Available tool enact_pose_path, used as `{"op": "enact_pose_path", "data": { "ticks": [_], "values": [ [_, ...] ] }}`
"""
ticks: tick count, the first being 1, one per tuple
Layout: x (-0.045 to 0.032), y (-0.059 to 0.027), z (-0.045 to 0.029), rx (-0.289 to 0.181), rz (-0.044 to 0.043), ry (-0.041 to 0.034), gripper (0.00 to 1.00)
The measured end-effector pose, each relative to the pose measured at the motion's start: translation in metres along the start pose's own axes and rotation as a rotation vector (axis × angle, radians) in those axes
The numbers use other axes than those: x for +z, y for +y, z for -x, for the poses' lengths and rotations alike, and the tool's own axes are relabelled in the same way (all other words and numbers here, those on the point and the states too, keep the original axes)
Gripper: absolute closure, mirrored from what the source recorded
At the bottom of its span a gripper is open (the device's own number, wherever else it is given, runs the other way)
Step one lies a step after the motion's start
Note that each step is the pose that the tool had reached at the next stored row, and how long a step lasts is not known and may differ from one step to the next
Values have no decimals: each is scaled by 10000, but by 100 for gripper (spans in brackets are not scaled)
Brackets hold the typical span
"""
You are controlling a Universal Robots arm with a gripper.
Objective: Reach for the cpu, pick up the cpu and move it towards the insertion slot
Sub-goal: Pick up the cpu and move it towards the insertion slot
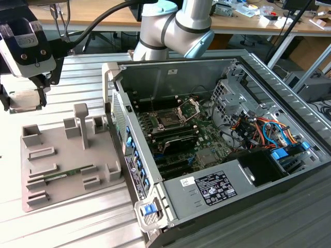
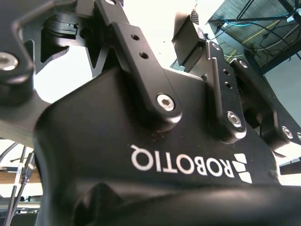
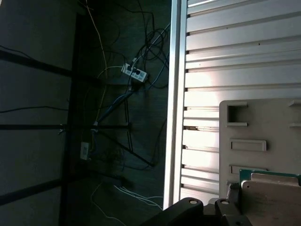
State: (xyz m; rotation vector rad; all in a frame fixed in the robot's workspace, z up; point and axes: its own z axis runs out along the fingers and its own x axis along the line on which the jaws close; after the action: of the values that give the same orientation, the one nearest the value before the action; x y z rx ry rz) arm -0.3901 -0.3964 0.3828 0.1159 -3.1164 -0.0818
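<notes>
At the upper left of the exterior view, the fingers [image 1: 41, 90] are clamped on the cpu [image 1: 23, 99], one at each side. It hangs above the desk [image 1: 77, 227], beside the grey holder tray [image 1: 67, 170] and well apart from the insertion slot [image 1: 169, 121].

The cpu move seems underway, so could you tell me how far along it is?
Done: the reach, as the gripper is at the cpu, beside the grey tray on the exterior view's left. Also done: the pick-up, as the cpu is lifted. Left: the carry, since the insertion slot in the open computer case looks empty and lies well apart.
</notes>
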Motion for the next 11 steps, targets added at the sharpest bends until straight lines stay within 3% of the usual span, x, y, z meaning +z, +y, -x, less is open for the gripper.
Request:
{"op": "enact_pose_path", "data": {
  "ticks": [11],
  "values": [
    [-83, 4, 10, 1, 1, 20, 45]
  ]
}}
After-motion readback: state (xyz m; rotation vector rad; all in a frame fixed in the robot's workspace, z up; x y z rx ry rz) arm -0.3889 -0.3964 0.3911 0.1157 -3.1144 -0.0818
